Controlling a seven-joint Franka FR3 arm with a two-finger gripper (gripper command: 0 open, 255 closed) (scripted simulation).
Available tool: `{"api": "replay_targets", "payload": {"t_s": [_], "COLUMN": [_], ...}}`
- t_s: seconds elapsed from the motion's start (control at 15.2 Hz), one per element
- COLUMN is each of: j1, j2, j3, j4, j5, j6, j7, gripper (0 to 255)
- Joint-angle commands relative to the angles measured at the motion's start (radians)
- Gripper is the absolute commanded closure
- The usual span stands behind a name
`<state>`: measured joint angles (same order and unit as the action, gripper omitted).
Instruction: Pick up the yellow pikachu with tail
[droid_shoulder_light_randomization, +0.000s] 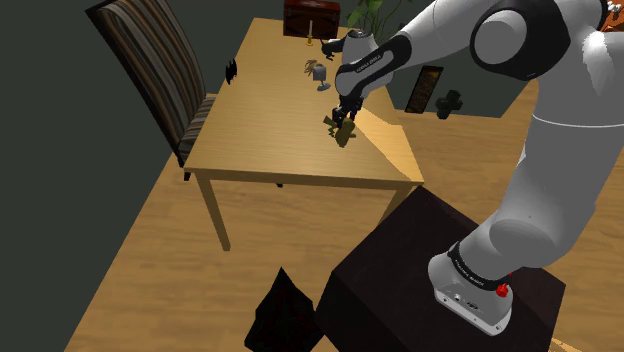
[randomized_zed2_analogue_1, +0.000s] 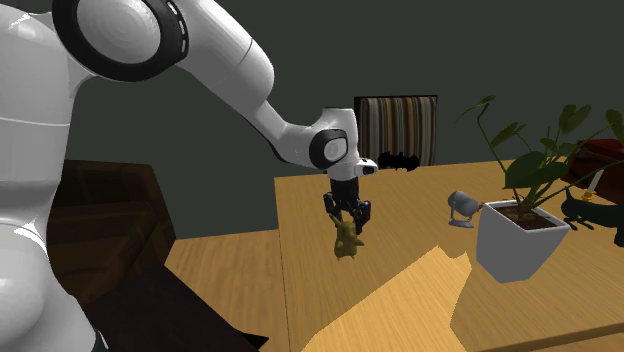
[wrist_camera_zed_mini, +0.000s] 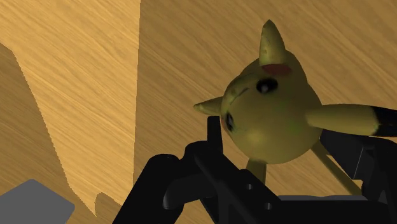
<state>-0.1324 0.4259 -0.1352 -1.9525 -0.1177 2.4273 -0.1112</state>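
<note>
The yellow pikachu (randomized_zed2_analogue_1: 346, 241) is clasped between the black fingers of the gripper (randomized_zed2_analogue_1: 347, 212), which are closed partway onto it. It is positioned directly beneath the gripper over the wooden table (randomized_zed2_analogue_1: 420, 255), well apart from the white plant pot (randomized_zed2_analogue_1: 515, 243). Contact with the tabletop cannot be determined.
</note>
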Motion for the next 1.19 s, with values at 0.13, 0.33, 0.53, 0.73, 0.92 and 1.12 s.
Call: {"api": "replay_targets", "payload": {"t_s": [0.13,0.33,0.53,0.73,0.92,1.12], "j1": [0.0,0.001,0.002,0.003,0.004,0.005], "j2": [0.002,-0.025,-0.05,-0.074,-0.097,-0.118], "j3": [0.0,-0.001,-0.001,-0.001,-0.002,-0.002], "j4": [0.0,0.005,0.012,0.021,0.032,0.045], "j5": [0.0,0.0,0.0,-0.001,-0.001,-0.001], "j6": [0.001,-0.031,-0.063,-0.096,-0.13,-0.164], "j7": [0.0,-0.004,-0.007,-0.01,-0.014,-0.017], "gripper": [255,255,255,255,255,255]}}
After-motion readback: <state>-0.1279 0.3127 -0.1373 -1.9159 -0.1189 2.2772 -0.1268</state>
